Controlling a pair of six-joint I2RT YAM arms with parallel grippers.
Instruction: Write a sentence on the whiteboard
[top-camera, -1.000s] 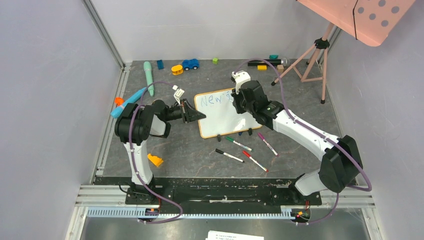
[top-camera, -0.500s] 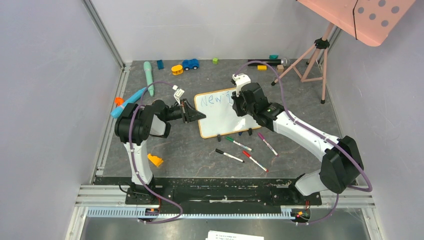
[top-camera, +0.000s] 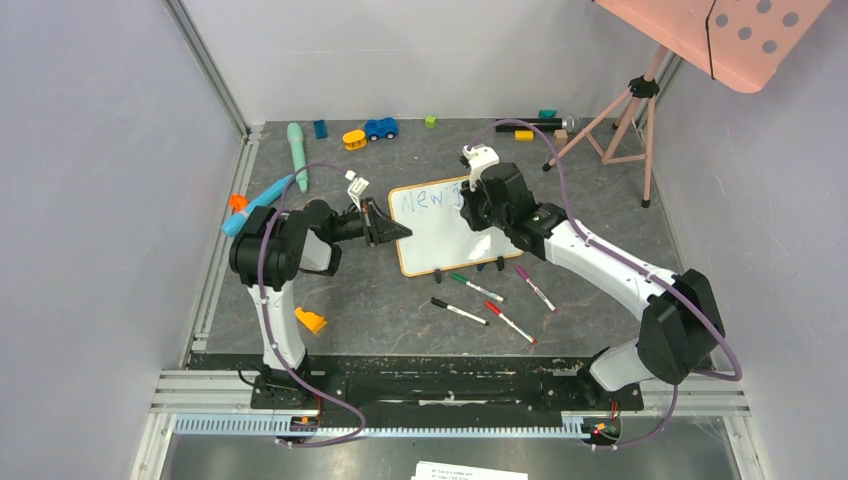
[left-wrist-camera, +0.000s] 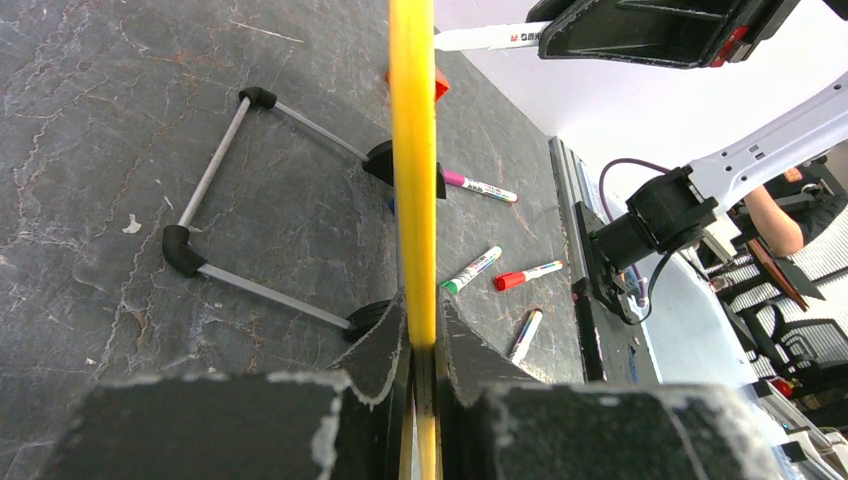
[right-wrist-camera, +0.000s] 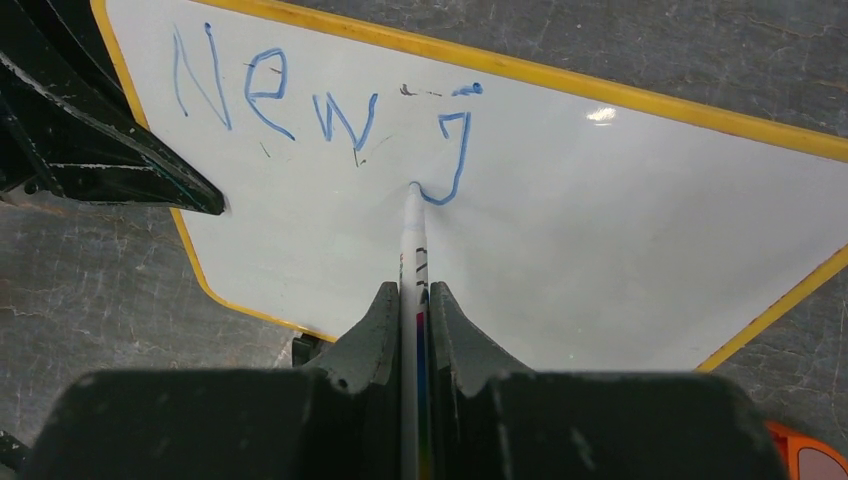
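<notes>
Surface: grey stone-look table (top-camera: 380, 310) is carrying the whiteboard (top-camera: 440, 240), which is sitting between my two pairs of jaws.
Left side: my left gripper (left-wrist-camera: 420, 335) is pinching the whiteboard's yellow frame edge, jaws nearly closed around that thin rim.
Right side: my right gripper (right-wrist-camera: 412, 292) is clamping fully down on a marker (right-wrist-camera: 411, 235), whose tip is touching the board just ahead of the jaws.
Writing: the sentence (right-wrist-camera: 320, 110) is reading blue "New" ahead-left of the right jaws, with a "J" hooking at the marker tip.
Change: against a second ago, the right gripper is sitting slightly further left and the "J" is partly covered by it; the left one is holding where it was.
Hard to see: from above the right gripper is covering its marker; a green-capped pen (top-camera: 477, 288) is lying behind those jaws, label too small to read.
</notes>
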